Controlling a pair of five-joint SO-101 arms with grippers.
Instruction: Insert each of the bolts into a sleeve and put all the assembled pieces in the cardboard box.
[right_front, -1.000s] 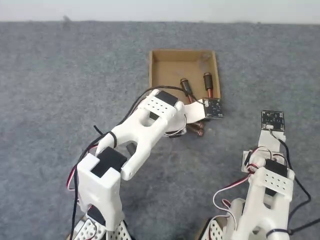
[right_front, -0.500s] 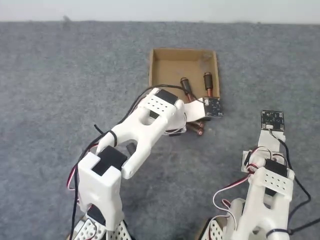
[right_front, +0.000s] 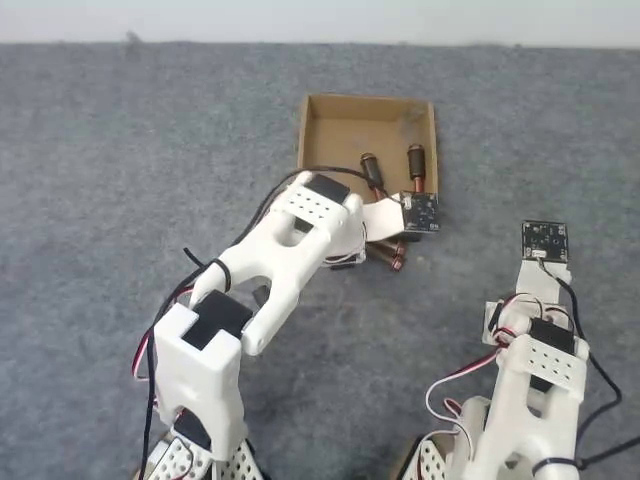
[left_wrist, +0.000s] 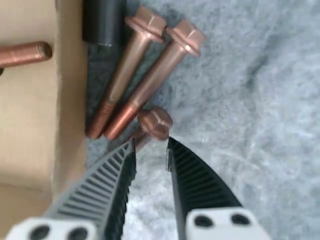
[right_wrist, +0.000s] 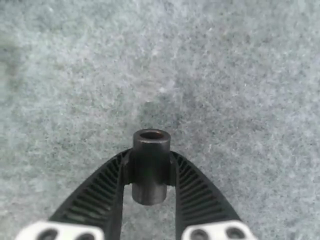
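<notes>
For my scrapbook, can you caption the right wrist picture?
Right gripper clamps a black sleeve upright over grey carpet.

The left gripper (left_wrist: 150, 147) hangs over grey carpet (left_wrist: 260, 100), its ribbed jaws a narrow gap apart and their tips just at the hex head of a copper bolt (left_wrist: 155, 122). Two more bolts (left_wrist: 160, 69) lie side by side, their threaded ends close to the cardboard box (left_wrist: 70, 100) wall. A black sleeve (left_wrist: 103, 22) sits by that wall. A threaded bolt end (left_wrist: 25, 54) lies inside the box.
</notes>
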